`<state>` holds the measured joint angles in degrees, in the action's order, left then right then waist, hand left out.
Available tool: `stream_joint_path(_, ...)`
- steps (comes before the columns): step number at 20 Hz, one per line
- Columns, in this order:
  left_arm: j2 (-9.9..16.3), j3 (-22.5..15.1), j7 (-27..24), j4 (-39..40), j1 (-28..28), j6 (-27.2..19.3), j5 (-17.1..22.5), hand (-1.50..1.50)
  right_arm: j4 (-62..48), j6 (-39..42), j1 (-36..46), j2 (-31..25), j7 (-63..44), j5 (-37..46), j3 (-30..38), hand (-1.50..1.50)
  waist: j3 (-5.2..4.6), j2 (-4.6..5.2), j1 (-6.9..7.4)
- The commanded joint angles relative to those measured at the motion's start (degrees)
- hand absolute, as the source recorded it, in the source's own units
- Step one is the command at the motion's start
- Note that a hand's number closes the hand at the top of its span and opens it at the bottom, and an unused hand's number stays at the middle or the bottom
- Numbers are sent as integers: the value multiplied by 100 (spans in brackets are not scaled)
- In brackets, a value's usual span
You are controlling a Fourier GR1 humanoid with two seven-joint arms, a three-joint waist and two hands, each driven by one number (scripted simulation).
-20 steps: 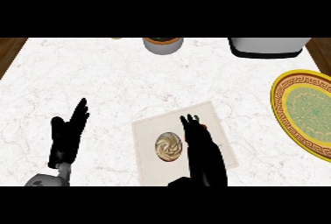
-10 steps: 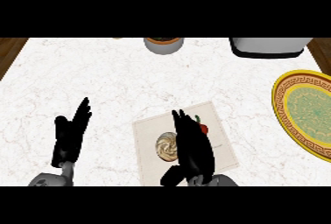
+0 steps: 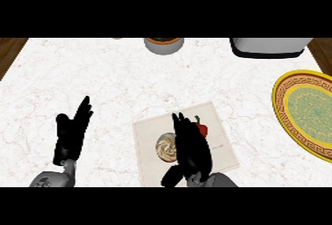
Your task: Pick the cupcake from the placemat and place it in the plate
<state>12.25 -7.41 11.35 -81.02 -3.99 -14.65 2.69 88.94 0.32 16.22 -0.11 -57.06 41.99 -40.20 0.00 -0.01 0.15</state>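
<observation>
Cupcake on placemat, near centre | light, soft-topped, best gripped at the sides | my right hand just beside it, released | left hand resting open | plate far right

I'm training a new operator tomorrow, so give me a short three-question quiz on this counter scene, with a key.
1. True or false: the swirled cream-topped cupcake already sits in the yellow-rimmed green patterned plate.
2. Which hand is over the pale square placemat? A) the right hand B) the left hand
3. Fill in: the plate lies to the robot's ____ of the placemat.

Key
1. False: it sits on the placemat, beside the right hand.
2. A: the left hand rests open over the white marble counter, apart from the placemat.
3. right
</observation>
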Motion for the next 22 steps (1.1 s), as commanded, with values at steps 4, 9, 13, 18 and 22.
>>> stream_joint_path(4, -292, -82, 165, -373, 247, -65, -398, 0, -393, -73, 299, 10, 107, -228, 211, -150, 1, 0, 10)
stream_joint_path(9, -193, 202, 96, -298, 297, 204, -341, 0, -941, -587, 618, 10, -9, -481, -96, -150, 1, 3, 24)
stream_joint_path(13, -224, 274, 240, -547, 319, 322, -407, 0, -546, -112, 47, 10, 325, -171, 223, 150, 1, -1, -3)
stream_joint_path(18, -206, 441, -63, -235, 360, 522, -283, 0, -1368, -737, 842, 9, 513, -128, -203, 150, 0, 6, 29)
stream_joint_path(22, -149, 595, 192, -247, 158, 668, -223, 0, -1139, -751, 337, 10, 564, 435, -256, 150, 0, 0, 0)
